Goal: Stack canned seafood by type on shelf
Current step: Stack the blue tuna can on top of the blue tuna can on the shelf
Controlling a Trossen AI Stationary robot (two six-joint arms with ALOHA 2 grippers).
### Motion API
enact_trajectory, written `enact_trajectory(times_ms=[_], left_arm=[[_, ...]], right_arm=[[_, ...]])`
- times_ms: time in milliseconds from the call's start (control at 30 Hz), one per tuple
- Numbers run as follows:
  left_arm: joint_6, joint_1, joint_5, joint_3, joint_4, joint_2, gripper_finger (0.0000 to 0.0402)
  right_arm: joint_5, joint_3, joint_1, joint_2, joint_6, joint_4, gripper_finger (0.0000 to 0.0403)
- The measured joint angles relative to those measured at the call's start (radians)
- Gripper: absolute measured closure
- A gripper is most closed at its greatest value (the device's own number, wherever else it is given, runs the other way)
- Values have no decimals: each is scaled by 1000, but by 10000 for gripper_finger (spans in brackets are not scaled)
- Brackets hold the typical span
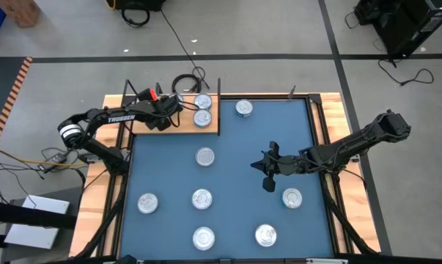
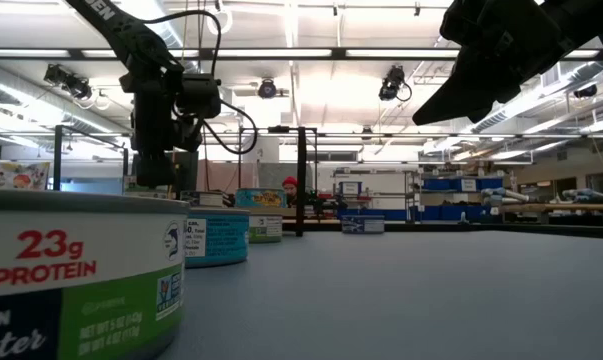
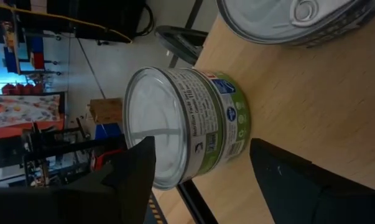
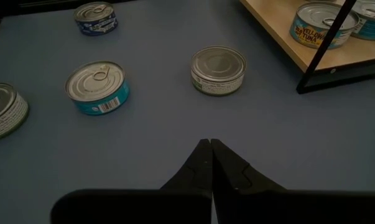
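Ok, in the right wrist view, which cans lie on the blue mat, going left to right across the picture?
Green-labelled can cut by the edge → teal-labelled can with pull tab → dark blue can farther off → plain silver can. The teal and dark blue ones sit nearly level in left-right terms. Beyond them, two cans stand on the wooden shelf.

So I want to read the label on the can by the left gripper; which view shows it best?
The left wrist view: the green-labelled can fills it, on the shelf between open fingers. The high view shows only lids; the low and right wrist views don't show it clearly.
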Motion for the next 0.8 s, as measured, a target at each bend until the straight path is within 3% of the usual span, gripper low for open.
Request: enact_trajectory(times_ms=[467,633,800], left_arm=[[-58,-49,-12,96,-155,-1,151],[-61,-49,-14,100,-216,-13,191],[-72,-49,11,100,-198,-66,266]], right_arm=[[0,0,0,0,0,0,399],[-15,0,0,0,-3,-1,399],[-15,0,0,0,1,-7,391]])
